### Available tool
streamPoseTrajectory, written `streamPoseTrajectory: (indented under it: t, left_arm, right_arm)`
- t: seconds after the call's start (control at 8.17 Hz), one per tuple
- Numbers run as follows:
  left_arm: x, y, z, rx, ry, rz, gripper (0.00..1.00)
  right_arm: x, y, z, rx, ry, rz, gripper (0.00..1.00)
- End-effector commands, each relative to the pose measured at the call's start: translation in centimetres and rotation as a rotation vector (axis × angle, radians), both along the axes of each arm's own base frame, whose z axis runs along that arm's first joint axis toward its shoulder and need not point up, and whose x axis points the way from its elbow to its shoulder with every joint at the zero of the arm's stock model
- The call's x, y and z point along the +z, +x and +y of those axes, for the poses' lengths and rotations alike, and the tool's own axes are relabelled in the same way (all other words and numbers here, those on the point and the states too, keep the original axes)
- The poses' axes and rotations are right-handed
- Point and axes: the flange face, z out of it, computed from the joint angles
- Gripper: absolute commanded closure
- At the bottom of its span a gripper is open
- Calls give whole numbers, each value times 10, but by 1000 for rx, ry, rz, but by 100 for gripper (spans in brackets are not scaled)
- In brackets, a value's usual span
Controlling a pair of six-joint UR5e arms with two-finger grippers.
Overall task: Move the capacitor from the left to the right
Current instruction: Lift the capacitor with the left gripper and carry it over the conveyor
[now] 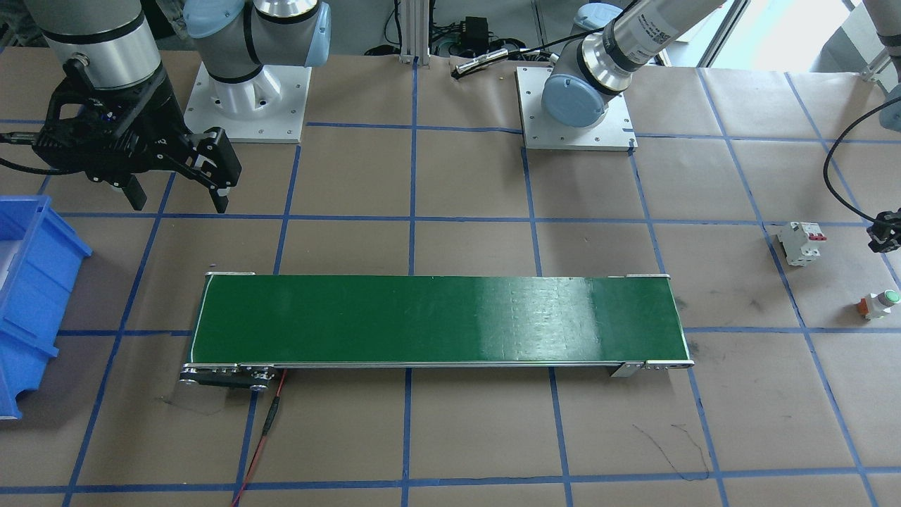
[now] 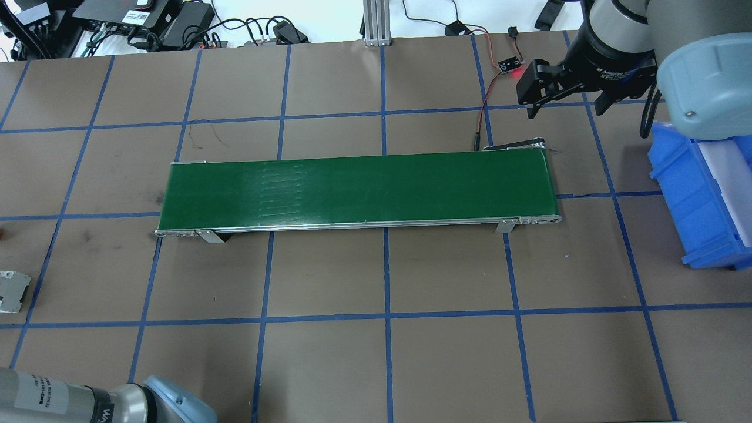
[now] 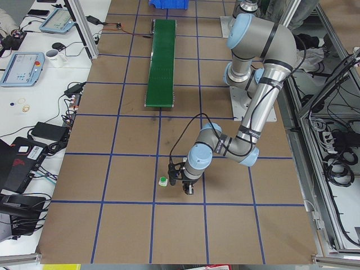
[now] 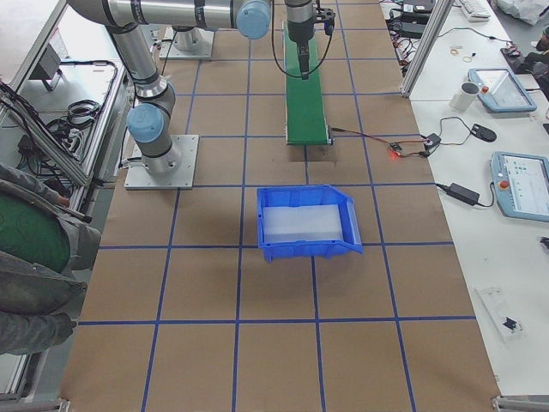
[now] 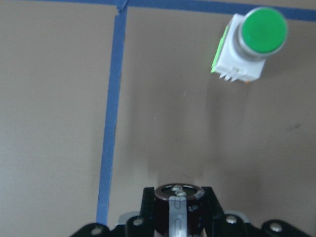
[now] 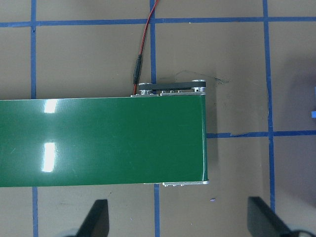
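Note:
In the left wrist view my left gripper (image 5: 177, 196) is shut on the capacitor (image 5: 178, 211), a stubby black cylinder with a silvery stripe, held just above the brown table. This gripper shows at the right edge of the front-facing view (image 1: 888, 231), well away from the green conveyor belt (image 1: 436, 320). My right gripper (image 1: 179, 204) is open and empty. It hangs over the table beside the other end of the belt (image 2: 358, 188), and its fingers (image 6: 98, 219) frame that end in the right wrist view.
A white button with a green cap (image 5: 252, 44) lies just ahead of the left gripper. A white breaker with red switches (image 1: 801, 241) lies nearby. A blue bin (image 2: 699, 194) stands past the belt's end on the robot's right. A red wire (image 6: 143, 44) runs from the belt.

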Motion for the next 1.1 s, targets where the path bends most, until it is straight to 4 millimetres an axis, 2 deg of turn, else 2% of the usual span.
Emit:
streamPoseTrajectory:
  t: [0.0,0.12,0.24,0.37,0.49,0.61,0.73,0.98]
  left_arm:
    - [95,-93,-36,43,90,-35,100]
    - [116,-122,-42,53,96,-24,100]
    - [127,-138,-46,86,92,-16,100]
    - [126,-165,-65,99,88,-12,100]
    - [126,-217,-96,130,91,-7,100]
    - [123,-282,-124,145,125,-25,100]
    - [121,-339,-143,166,126,-27,100]
    - [113,-417,-159,207,139,-14,100]
  right_arm:
    - [0,0,0,0,0,0,0]
    - [0,0,0,0,0,0,0]
    - [0,0,0,0,0,0,0]
    - [0,0,0,1,2,2,0]
    - [0,0,0,2,0,2,0]
    - [0,-1,0,1,3,2,0]
    - [0,-1,0,-1,3,2,0]
    - [-1,-1,0,-1,5,2,0]
